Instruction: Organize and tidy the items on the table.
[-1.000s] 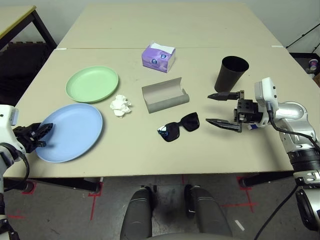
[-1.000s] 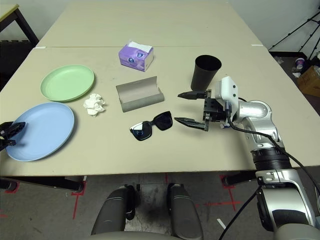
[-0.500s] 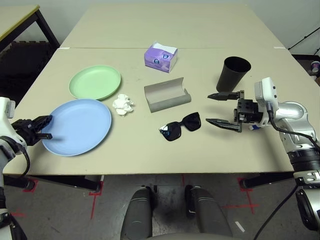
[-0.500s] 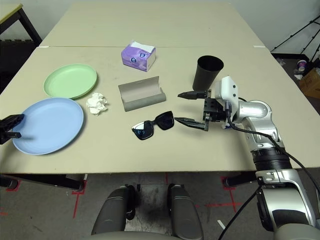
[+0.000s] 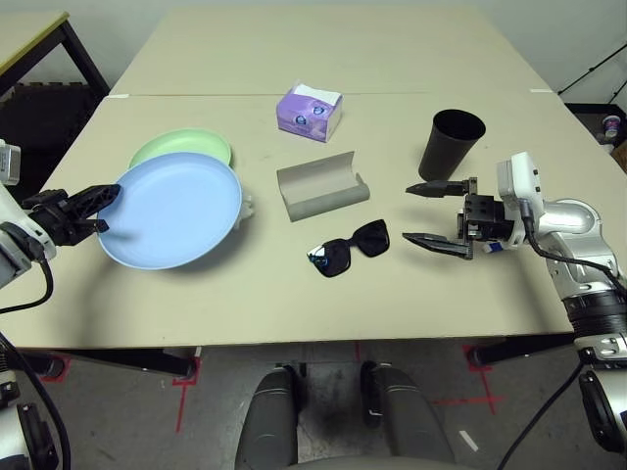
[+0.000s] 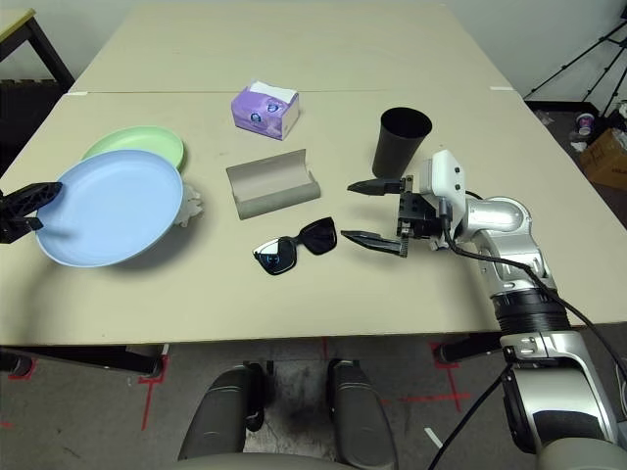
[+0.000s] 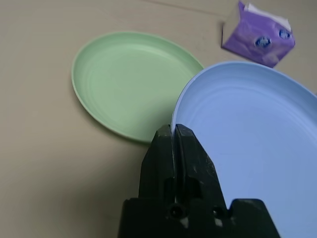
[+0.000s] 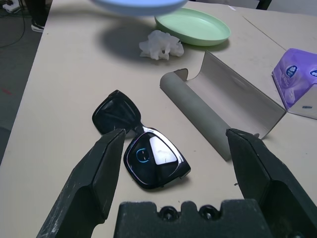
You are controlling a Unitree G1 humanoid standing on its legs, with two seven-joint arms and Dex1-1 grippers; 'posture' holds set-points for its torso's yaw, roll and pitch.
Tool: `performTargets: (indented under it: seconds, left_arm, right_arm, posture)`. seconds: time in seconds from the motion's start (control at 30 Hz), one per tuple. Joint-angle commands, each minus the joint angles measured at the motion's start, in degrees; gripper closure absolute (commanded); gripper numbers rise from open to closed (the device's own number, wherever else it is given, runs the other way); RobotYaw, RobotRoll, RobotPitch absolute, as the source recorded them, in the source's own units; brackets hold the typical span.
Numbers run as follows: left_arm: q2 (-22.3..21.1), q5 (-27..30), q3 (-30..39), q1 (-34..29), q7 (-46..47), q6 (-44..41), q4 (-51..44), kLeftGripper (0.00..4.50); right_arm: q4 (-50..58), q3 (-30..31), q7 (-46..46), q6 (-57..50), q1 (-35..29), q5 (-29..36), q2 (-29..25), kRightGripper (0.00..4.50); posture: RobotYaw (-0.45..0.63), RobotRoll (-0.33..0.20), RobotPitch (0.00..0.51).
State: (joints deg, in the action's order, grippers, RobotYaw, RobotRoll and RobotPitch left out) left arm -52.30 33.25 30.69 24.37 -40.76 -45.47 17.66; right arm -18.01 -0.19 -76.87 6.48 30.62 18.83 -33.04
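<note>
Plates first: the blue plate [image 5: 171, 208] is pinched by its near rim in the left end effector [image 5: 86, 204] and held up off the tabletop [image 5: 294, 294], overlapping the green plate [image 5: 191, 145] that lies flat behind it. In the left wrist view both black fingers [image 7: 184, 148] are clamped tight on the blue rim, with the green plate [image 7: 129, 82] just beyond. Judgement: the step in hand is stacking the blue plate onto the green one. The blue plate looks only partly over it, so the next move calls for carrying it further over the green plate until the two are centred, lowering it level, then letting go.

The crumpled tissue [image 6: 192, 205] peeks out past the edge of the blue plate; in the right wrist view it [image 8: 161, 44] lies beside the green plate. It could catch under the blue plate if the lowering drifts that way.

The right end effector [image 5: 431, 212] hovers with its fingers spread wide, holding nothing, pointed toward the sunglasses [image 5: 349, 249], which rest on the tabletop apart from it. The open grey glasses case [image 5: 321, 185] lies behind the sunglasses, the black cup [image 5: 452, 143] stands upright behind the right end effector, and a purple tissue box [image 5: 309, 111] sits further back. Likely later step: sunglasses into the case.
</note>
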Motion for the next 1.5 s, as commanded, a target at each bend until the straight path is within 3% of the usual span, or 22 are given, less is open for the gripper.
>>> performTargets:
  seconds: [0.03,0.4,0.9,1.47,1.5]
  left_arm:
    - [0.6,-2.3,-1.3,2.8,2.5,2.4,4.4,4.48]
    - [5.0,-9.8,-4.6,15.8,12.7,14.8,19.7,4.48]
    - [8.5,-15.2,-6.8,27.8,21.4,26.9,36.6,4.48]
    - [9.4,-16.2,-6.9,32.1,23.9,34.0,46.2,4.48]
    - [9.7,-16.0,-6.6,32.3,24.2,34.5,46.5,4.25]
  right_arm:
    - [0.6,0.7,0.0,0.4,-0.6,-0.3,-0.3,0.0]
    - [1.6,0.9,0.4,-0.1,-0.9,-0.1,-0.3,0.0]
    - [3.1,1.0,1.2,-0.8,-1.6,0.0,-0.3,0.0]
    - [4.2,1.1,1.9,-1.4,-2.3,0.1,-0.6,0.0]
    - [4.3,1.1,2.0,-1.4,-2.3,0.1,-0.7,0.0]
  posture:
    - [-0.02,0.0,0.143]
    - [-0.03,0.0,0.139]
    - [-0.04,0.0,0.144]
    - [-0.04,0.0,0.143]
    - [-0.04,0.0,0.143]
